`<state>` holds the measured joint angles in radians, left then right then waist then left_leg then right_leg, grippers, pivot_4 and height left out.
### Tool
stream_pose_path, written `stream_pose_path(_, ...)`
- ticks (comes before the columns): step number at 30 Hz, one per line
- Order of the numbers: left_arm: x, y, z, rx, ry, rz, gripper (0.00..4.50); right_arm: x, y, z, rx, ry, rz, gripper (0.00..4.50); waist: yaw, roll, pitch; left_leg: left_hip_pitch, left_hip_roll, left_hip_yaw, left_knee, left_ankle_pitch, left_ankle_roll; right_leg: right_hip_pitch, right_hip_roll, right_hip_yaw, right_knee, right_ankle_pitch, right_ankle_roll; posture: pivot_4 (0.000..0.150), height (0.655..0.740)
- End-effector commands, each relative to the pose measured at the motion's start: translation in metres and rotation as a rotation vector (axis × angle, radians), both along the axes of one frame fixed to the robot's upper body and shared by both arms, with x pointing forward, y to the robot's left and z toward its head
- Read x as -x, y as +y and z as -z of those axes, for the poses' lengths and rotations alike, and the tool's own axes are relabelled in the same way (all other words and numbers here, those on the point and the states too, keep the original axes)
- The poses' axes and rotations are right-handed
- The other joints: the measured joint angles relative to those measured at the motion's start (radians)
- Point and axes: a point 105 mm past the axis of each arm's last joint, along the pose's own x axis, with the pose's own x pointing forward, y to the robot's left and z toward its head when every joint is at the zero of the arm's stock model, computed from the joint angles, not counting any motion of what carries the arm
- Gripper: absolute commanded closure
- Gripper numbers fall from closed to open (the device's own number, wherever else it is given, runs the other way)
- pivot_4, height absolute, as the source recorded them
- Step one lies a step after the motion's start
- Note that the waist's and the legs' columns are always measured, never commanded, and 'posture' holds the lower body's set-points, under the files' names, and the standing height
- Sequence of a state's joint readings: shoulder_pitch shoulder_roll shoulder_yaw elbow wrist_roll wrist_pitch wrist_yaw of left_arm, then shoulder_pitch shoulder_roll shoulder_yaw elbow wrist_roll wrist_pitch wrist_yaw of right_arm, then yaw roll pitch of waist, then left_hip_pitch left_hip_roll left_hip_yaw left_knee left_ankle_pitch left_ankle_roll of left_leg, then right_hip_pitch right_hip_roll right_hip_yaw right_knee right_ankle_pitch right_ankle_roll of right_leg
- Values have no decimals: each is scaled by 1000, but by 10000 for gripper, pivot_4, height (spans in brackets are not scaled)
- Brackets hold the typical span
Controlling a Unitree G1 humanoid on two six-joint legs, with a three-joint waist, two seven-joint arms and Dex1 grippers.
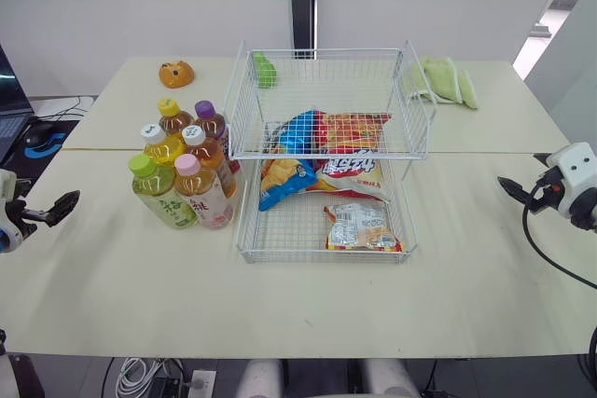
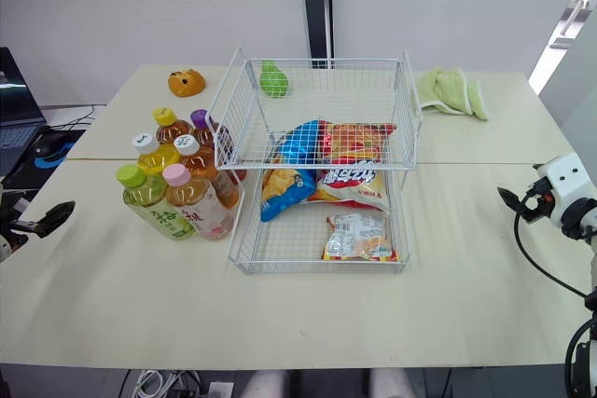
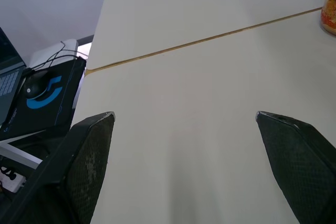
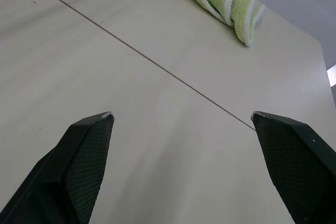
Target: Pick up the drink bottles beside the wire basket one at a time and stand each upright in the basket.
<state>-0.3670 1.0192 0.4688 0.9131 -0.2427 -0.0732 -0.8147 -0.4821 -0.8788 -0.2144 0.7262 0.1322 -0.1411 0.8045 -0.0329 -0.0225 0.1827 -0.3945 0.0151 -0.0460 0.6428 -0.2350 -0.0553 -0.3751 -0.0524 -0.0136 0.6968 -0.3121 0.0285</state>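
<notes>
Several drink bottles (image 1: 184, 177) with coloured caps stand upright in a tight cluster on the table, touching the left side of the white two-tier wire basket (image 1: 322, 257). Snack bags (image 1: 328, 169) lie in the basket's lower tier. My left gripper (image 1: 63, 204) hovers open at the table's left edge, well left of the bottles, with nothing between its fingers (image 3: 94, 150). One bottle's edge (image 3: 329, 11) shows in the left wrist view. Far to the right of the basket, my right gripper (image 1: 511, 189) is open and empty over bare table (image 4: 157, 129).
A small green object (image 1: 265, 70) lies on the table behind the basket. An orange toy (image 1: 176, 73) sits behind the bottles. A green towel (image 1: 446, 78) lies at the back right. A laptop and a mouse (image 3: 39, 85) rest on a lower surface off the left edge.
</notes>
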Motion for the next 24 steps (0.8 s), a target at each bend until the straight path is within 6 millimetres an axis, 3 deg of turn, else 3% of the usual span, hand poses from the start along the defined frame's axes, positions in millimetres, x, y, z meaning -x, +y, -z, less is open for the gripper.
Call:
stream_pose_path(1, 4, 10, -18, -49, -43, -35, 239, 1, -9, -18, 33, -50, 20, 0, 0, 0, 0, 0, 0, 0, 0, 0, 0, 0, 0, 0, 0, 0, 0, 1500, 7400)
stream_pose_path(6, 3, 15, -26, -38, -95, -75, 239, 1, -13, -17, 37, -51, 42, 0, 1, 0, 0, 0, 0, 0, 0, 0, 0, 0, 0, 0, 0, 0, 0, 1500, 7400)
stream_pose_path(16, -2, 18, -21, -78, -89, -125, 239, 2, -26, -26, 109, -160, 144, 0, 0, 0, 0, 0, 0, 2, 0, 0, 0, -1, 0, 1, 0, 0, 1, 1500, 7400)
stream_pose_path(21, -6, 14, -20, -86, -85, -102, 239, 7, -31, -23, 65, -118, 137, 0, 0, 0, 0, 0, 0, 2, 0, 0, 0, -1, 0, 1, 0, 0, 1, 1500, 7400)
stream_pose_path(24, -7, 9, -22, -60, -102, -66, 239, 9, -34, -32, 12, -126, 128, 0, 1, 0, 0, 0, 0, 3, 0, 0, 0, -1, 0, 1, 0, 1, 1, 1500, 7400)
